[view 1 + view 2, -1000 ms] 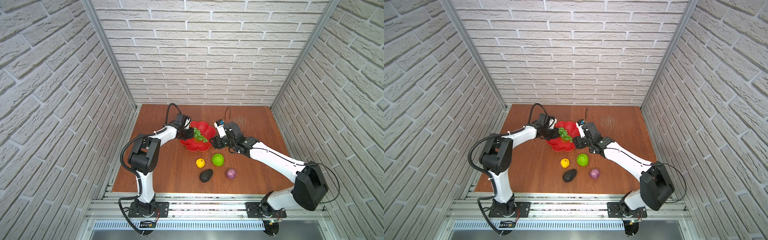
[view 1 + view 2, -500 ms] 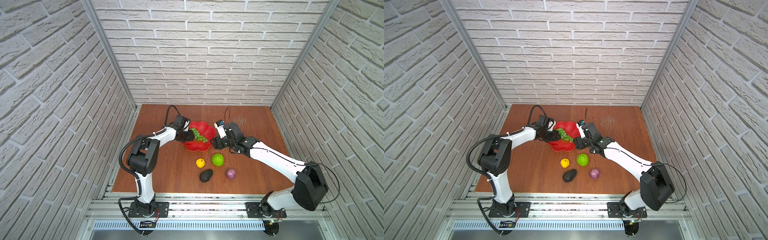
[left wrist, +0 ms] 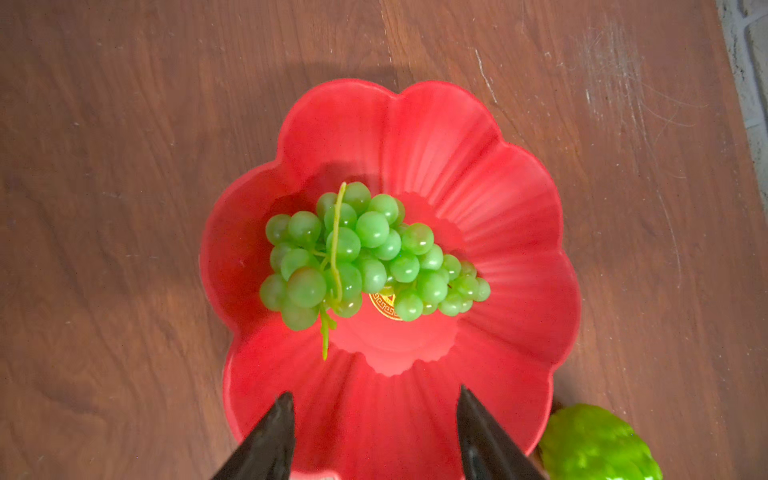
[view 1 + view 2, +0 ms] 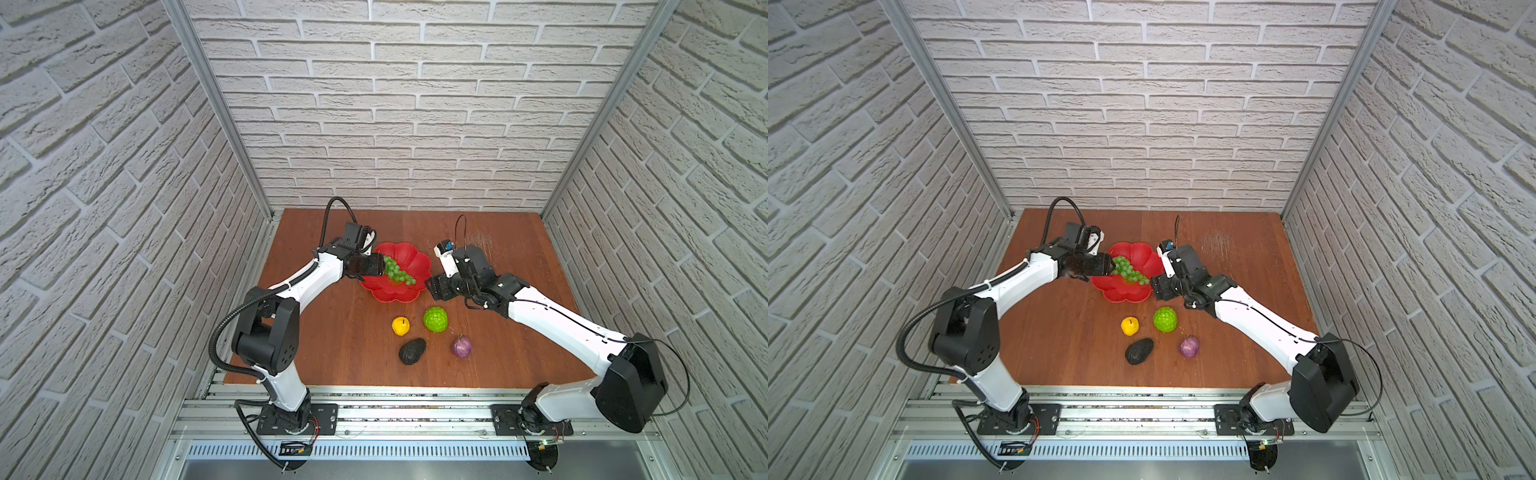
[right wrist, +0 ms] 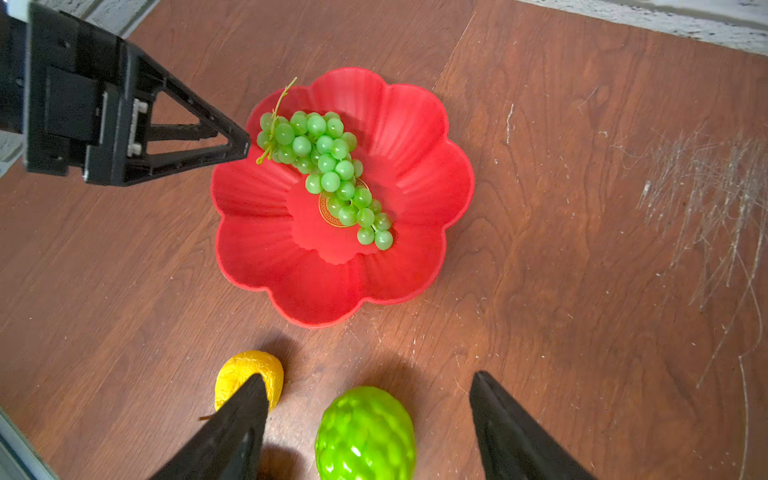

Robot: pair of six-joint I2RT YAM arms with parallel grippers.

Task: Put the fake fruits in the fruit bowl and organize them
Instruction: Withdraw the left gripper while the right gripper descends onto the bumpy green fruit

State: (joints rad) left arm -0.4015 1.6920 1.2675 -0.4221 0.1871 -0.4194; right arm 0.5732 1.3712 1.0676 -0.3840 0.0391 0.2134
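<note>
Lab test cell: faux-brick panels (image 4: 415, 124), alu base rail (image 4: 415, 409).

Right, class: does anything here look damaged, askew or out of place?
Whitish scratches scar a patch of the brown wooden tabletop, off to one side of the scalloped red plastic bowl. Nothing else stands out.

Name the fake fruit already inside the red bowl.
The long green plastic grape bunch, lying in the scalloped red bowl; the yellow fruit, bumpy green ball, purple bulb and black avocado sit on the wooden table.
</note>
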